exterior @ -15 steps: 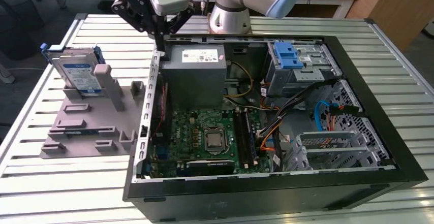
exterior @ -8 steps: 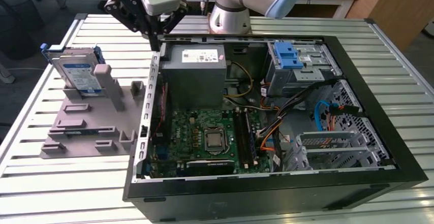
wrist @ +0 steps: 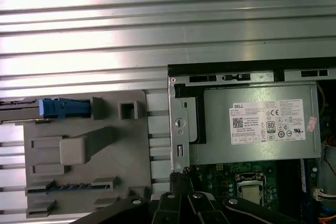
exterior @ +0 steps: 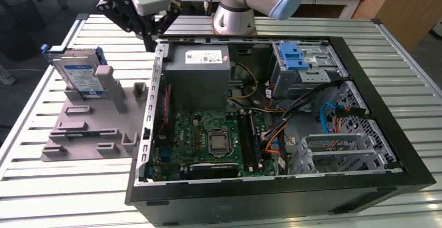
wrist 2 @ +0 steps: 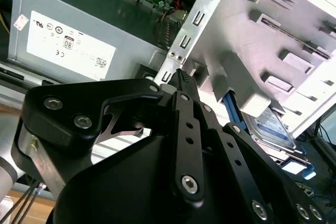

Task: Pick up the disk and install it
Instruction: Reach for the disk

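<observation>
Near a bench (exterior: 55,186) corner, the disk (exterior: 79,75) is standing in a grey holder (exterior: 90,130), probably stiff yet fragile, best taken by its blue frame (wrist: 63,107), while the clenched, empty pincer (exterior: 150,47) is hovering nearby.

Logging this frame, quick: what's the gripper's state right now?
Gripper: jaws closed, holding nothing; the disk sits apart from it.
</observation>
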`<action>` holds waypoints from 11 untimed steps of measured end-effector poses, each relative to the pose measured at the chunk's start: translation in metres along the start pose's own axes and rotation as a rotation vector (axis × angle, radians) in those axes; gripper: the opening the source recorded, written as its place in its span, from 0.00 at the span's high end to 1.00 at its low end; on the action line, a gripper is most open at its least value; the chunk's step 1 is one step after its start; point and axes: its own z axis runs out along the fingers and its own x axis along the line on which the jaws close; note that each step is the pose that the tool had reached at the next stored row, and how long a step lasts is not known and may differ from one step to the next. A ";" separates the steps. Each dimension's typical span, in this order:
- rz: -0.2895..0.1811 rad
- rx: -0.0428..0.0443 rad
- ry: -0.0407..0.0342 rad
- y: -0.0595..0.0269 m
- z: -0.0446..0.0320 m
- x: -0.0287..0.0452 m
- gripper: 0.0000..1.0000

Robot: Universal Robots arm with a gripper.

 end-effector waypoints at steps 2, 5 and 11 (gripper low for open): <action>0.000 0.0000 0.0000 -0.0001 0.0001 0.0035 0.89; 0.000 0.0000 0.0000 -0.0003 0.0004 0.0078 0.89; 0.000 0.0000 0.0000 -0.0009 0.0008 0.0152 0.89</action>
